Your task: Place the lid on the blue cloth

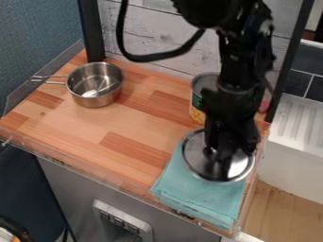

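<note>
The black gripper (221,158) hangs down over the right front part of the wooden counter, right at the middle of the lid. The round silver lid (237,171) lies over the back part of the blue cloth (205,200), its near edge overlapping the cloth. Whether the lid rests on the cloth or is held just above it, I cannot tell. The gripper covers the lid's centre and knob area. The cloth is spread flat at the counter's front right corner.
A steel saucepan (95,97) stands at the counter's back left, handle pointing left. An open can (197,101) stands behind the lid, partly behind the arm. A clear rim (82,171) runs along the front edge. A white object (293,142) lies to the right.
</note>
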